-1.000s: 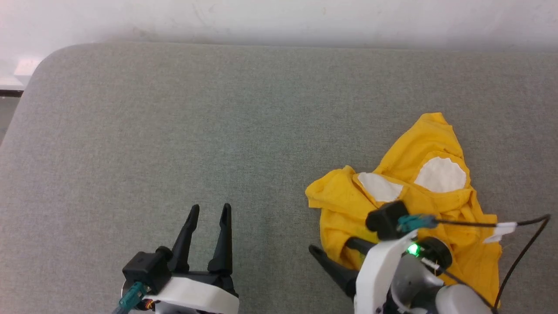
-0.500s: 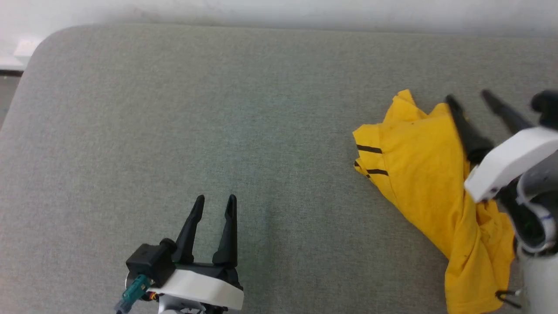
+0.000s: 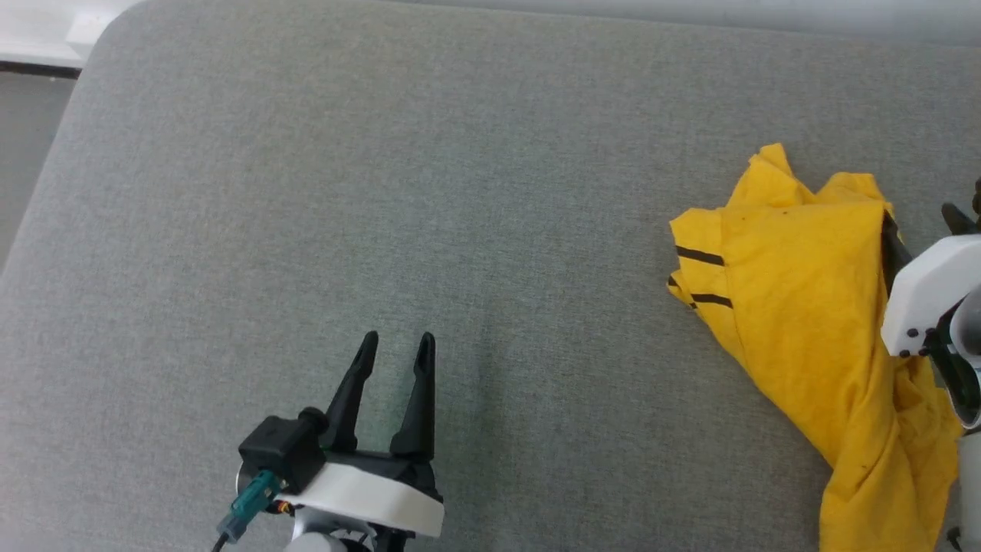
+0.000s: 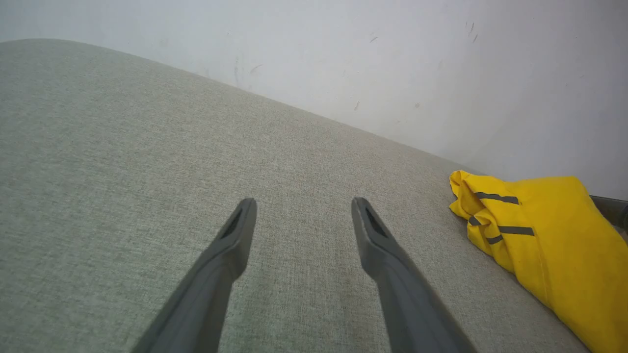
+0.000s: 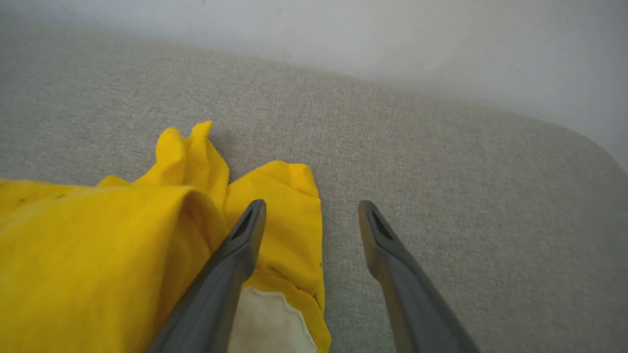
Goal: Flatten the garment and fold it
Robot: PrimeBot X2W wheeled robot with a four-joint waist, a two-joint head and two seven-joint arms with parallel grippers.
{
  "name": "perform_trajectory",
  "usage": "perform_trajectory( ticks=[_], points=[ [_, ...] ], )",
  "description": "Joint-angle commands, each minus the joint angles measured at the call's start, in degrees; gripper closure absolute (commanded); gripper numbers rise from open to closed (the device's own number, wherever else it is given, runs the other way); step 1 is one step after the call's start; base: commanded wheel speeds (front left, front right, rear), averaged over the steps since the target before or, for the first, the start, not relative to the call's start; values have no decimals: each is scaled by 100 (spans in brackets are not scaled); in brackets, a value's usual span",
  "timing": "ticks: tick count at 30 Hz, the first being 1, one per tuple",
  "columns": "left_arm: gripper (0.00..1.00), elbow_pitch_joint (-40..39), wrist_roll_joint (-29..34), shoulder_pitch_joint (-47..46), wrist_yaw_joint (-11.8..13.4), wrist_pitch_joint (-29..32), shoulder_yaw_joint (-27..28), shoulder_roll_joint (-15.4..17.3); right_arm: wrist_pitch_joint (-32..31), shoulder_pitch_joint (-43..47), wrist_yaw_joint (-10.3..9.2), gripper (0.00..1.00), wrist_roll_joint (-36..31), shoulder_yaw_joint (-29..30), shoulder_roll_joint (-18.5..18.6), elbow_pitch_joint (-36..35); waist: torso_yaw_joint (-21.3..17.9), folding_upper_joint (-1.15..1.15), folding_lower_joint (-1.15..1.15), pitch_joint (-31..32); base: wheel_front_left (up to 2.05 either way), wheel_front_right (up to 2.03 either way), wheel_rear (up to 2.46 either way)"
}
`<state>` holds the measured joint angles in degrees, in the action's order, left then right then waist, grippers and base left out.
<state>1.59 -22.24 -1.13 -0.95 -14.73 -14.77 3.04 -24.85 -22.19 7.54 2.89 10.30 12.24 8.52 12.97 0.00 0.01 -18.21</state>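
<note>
Garment [image 3: 812,330]: yellow, crumpled in a long heap at the right side of the grey tabletop [image 3: 383,192], two black stripes on its left fold. Right end effector [image 5: 311,215] spread, one finger over the cloth, the other over bare tabletop. Left end effector [image 3: 398,341] spread, well apart from the garment.

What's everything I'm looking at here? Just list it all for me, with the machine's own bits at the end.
T-shirt: one, bright yellow with black stripes and a white patch, crumpled on the right side of the padded top.
Padded top: one, grey fabric, rounded corners, under everything.
Wall: one, white, scuffed, behind the padded top.
Left claw: one, dark fingers on a white mount, open, over bare grey fabric, lower left.
Right claw: one, dark fingers, open, at the T-shirt's right edge, one finger over the cloth.
</note>
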Motion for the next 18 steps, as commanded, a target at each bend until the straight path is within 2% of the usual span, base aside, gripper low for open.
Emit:
perform_trajectory(
  ticks=[1, 7, 8, 9, 10, 11, 12, 18],
  points=[
    [0, 8, -28, -126, 3, -27, -18, -15, 46, -48, -5, 0, -73, 59, -12, 148, 58, 0, -1, -59, 0, 0, 0],
    [0, 33, -42, -189, 20, -27, -92, -16, -291, -62, -5, 0, -178, 139, -159, 821, 100, 0, -1, -125, 0, 0, 0],
    [0, 40, -42, -196, 24, -27, -99, -16, -397, -65, -5, 32, -152, 147, -200, 902, 98, 0, -1, -129, 0, 0, 0],
    [0, 40, -42, -196, 24, -27, -99, -16, -397, -65, -5, 32, -152, 147, -200, 902, 98, 0, -1, -129, 0, 0, 0],
    [0, 48, -41, -201, 27, -27, -106, -16, -451, -79, -5, 62, -135, 154, -226, 949, 93, 0, -1, -128, 0, 0, 0],
    [0, 57, -39, -205, 29, -27, -110, -16, -472, -98, -5, 86, -131, 154, -238, 979, 86, 0, -1, -124, 0, 0, 0],
    [0, 64, -36, -209, 33, -27, -109, -16, -463, -123, -5, 100, -125, 143, -245, 991, 72, 0, -1, -115, 0, 0, 0],
    [0, 88, -10, -192, 42, -27, -54, -16, -65, -367, -5, 100, -14, 196, -210, 709, -113, 0, -1, 45, 0, 0, 0]
  ],
)
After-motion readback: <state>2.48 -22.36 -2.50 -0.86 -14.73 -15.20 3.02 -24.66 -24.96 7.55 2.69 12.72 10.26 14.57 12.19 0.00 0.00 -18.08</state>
